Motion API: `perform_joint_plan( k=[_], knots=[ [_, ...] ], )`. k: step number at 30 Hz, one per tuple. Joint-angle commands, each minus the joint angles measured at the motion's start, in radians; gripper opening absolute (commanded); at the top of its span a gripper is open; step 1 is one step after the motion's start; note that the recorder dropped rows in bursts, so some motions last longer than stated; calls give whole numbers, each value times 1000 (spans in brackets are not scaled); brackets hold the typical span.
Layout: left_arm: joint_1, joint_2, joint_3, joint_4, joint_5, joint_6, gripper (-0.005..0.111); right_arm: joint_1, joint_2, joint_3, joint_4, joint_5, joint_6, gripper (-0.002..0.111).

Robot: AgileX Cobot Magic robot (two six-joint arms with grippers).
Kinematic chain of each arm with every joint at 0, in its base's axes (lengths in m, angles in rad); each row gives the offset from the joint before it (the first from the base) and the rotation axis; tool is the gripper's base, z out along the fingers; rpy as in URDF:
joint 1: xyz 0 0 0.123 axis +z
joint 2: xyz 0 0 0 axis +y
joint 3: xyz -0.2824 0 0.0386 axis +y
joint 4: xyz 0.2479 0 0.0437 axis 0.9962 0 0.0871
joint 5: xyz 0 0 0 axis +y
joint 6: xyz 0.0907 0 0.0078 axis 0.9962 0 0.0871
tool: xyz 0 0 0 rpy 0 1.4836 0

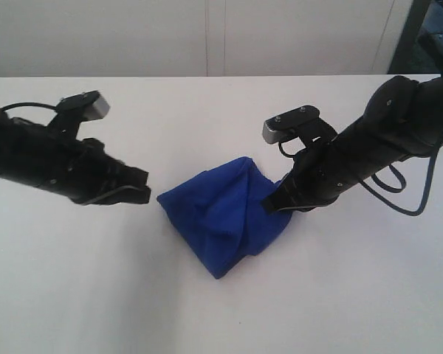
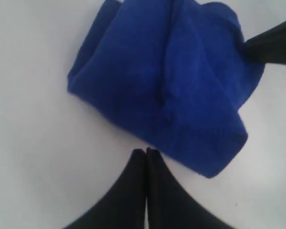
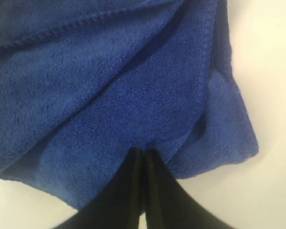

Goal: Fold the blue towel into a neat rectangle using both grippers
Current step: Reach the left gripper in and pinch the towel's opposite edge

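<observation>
The blue towel [image 1: 221, 214] lies bunched in a loose mound at the middle of the white table [image 1: 207, 110]. My left gripper [image 1: 144, 188] hovers just off the towel's left edge, jaws shut and holding nothing. In the left wrist view its tips [image 2: 146, 151] end a little short of the towel [image 2: 157, 81]. My right gripper [image 1: 272, 203] reaches into the towel's right side. In the right wrist view it [image 3: 144, 151] is shut where a hemmed upper layer of the towel [image 3: 109, 86] creases in toward the tips, pinching that fold.
A pale wall [image 1: 207, 37] runs behind the table's far edge. A dark frame [image 1: 417, 29] stands at the back right. The right arm's cable [image 1: 399, 199] loops down toward the tabletop on the right.
</observation>
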Motion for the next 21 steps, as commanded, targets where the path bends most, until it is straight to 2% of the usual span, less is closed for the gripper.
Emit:
perform_joint_plan(
  k=[1, 7, 13, 16, 21],
  knots=[
    [-55, 113, -118, -40, 9, 8, 0, -7, 4, 5, 4, 3, 5, 0],
    [-102, 202, -189, -51, 2, 8, 3, -7, 26, 5, 4, -3, 7, 0],
    [-121, 247, -200, -70, -29, 10, 37, -7, 69, 5, 4, 1, 7, 0],
    [-121, 255, -200, -77, -24, 10, 50, -7, 73, 5, 4, -1, 7, 0],
    [-121, 258, -200, -112, -23, 15, 54, -7, 73, 5, 4, -5, 7, 0]
  ],
)
